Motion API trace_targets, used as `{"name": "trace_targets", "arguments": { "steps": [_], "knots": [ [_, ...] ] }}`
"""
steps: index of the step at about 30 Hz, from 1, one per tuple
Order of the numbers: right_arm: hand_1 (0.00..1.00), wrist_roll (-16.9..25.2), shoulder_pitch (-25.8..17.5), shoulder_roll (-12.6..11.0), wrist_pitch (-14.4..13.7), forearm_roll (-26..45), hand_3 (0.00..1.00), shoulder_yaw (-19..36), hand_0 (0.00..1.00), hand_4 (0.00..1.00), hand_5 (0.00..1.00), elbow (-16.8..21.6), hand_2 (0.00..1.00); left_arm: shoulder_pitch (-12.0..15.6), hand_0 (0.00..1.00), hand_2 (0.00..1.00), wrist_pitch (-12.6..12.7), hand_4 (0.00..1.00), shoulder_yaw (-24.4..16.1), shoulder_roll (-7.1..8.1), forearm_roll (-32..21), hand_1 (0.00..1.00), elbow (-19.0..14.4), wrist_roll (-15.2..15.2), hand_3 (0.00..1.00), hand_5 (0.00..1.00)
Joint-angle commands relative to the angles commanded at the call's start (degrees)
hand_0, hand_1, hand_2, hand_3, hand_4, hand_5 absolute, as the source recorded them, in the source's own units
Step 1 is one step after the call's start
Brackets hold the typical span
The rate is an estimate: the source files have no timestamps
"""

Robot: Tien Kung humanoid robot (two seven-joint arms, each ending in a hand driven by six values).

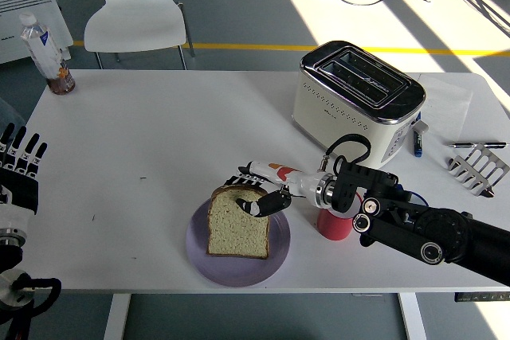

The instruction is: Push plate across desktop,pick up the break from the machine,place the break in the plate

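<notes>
My right hand (256,191) grips the top edge of the bread slice (237,222), fingers pinched on the crust; the fingertips behind the slice are hidden. The slice lies on the purple plate (201,256), near the table's (159,141) front edge at six o'clock. My right forearm covers the top of a red cup (332,225) just beside the plate at three o'clock. My left hand (19,171) rests at nine o'clock, fingers spread, holding nothing, partly cut off by the frame. The toaster (356,101) stands at one o'clock, both slots dark. A metal rack (479,169) lies at three o'clock, a bottle (48,52) at ten o'clock.
</notes>
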Motion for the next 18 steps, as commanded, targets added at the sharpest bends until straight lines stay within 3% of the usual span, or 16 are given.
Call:
{"name": "trace_targets", "arguments": {
  "steps": [5,6,12,18],
  "knots": [
    [0.775,0.8,-0.2,-0.1,-0.8,-2.4,0.829,0.3,0.769,0.625,0.144,-0.4,0.813,0.1,0.817,0.876,0.0,0.476,0.0,-0.06,-0.1,0.824,0.0,-0.2,0.816,0.998],
    [0.816,1.1,-0.2,-0.1,-1.3,-2.4,0.88,0.4,0.813,0.64,0.146,-0.4,0.873,0.1,0.817,0.875,0.1,0.474,0.0,-0.07,-0.1,0.821,0.0,-0.3,0.815,0.998],
    [0.83,3.3,-0.7,-0.2,-6.8,-1.7,0.898,2.2,0.834,0.654,0.139,-0.2,0.888,0.3,0.817,0.873,0.1,0.475,0.3,-0.11,0.0,0.822,0.0,-0.4,0.813,0.998],
    [0.82,4.8,-2.2,-1.5,-9.3,-0.7,0.89,6.7,0.83,0.651,0.146,2.7,0.876,0.9,0.816,0.872,0.1,0.475,0.6,0.0,0.1,0.821,-0.1,-0.3,0.81,0.998]
  ]
}}
